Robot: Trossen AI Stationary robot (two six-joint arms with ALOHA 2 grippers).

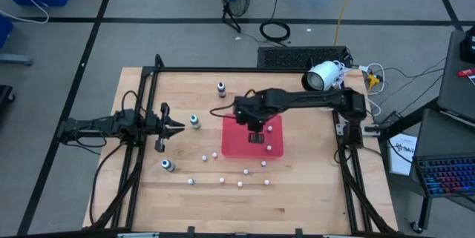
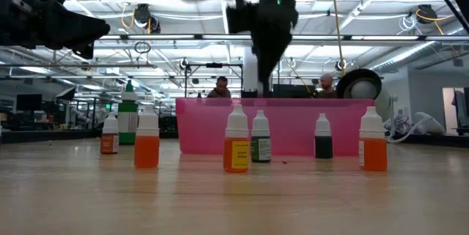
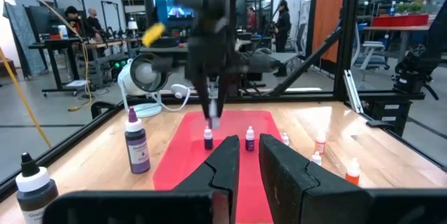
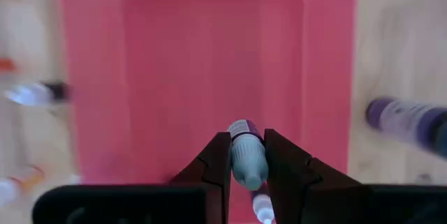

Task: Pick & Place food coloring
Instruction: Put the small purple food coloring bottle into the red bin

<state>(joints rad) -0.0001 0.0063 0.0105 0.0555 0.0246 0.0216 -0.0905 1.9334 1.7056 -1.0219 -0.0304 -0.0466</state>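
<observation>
Right gripper (image 4: 247, 155) is closed down to a narrow gap on a small food coloring bottle (image 4: 246, 160) — pale cap sits between the fingers, gripper hanging over the red tray (image 4: 209, 63). From above, the right gripper (image 1: 256, 128) is over the tray's (image 1: 234, 146) middle, and a second small bottle (image 3: 250, 139) stands in the tray just beside the held one (image 3: 208, 139). Left gripper (image 1: 176, 126) waits over the table's left side, fingers nearly together, nothing between them. More bottles stand loose on the table (image 1: 312, 193) — a purple one (image 3: 136, 144) beside the tray, a dark one (image 3: 31, 189) closer to the left arm, orange ones (image 2: 146, 141) along the front.
</observation>
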